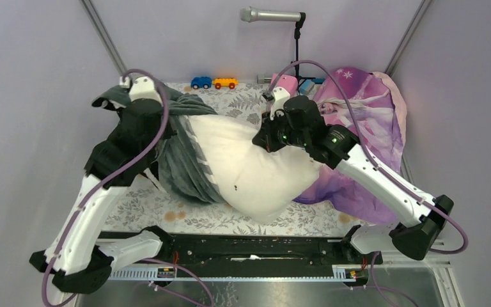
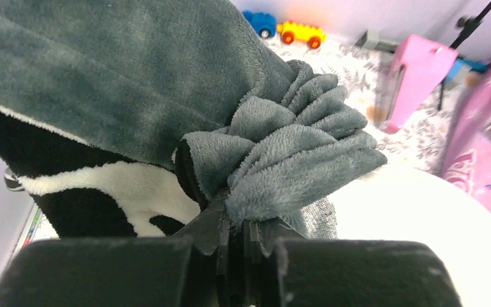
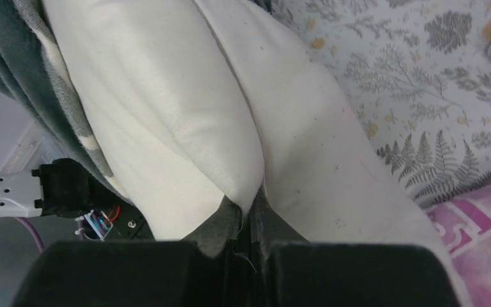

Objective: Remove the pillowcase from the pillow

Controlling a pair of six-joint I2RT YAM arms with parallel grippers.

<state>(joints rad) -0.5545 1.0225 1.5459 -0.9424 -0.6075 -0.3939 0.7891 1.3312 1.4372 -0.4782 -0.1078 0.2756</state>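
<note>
The white pillow (image 1: 249,166) lies across the middle of the table, its right half bare. The grey-green fleecy pillowcase (image 1: 182,163) is bunched over its left end. My left gripper (image 1: 142,118) is shut on a gathered bunch of the pillowcase (image 2: 275,160), held above the table. My right gripper (image 1: 265,137) is shut on a fold of the pillow (image 3: 192,121) at its upper right side. The pillowcase's edge shows at the left of the right wrist view (image 3: 13,70).
Purple-pink princess-print fabric (image 1: 364,121) lies heaped at the right. Two toy cars, blue (image 1: 201,82) and orange (image 1: 225,82), stand at the back, next to a pink object (image 1: 284,82). A microphone stand (image 1: 297,38) rises behind. The floral table cover (image 1: 185,217) reaches the front rail.
</note>
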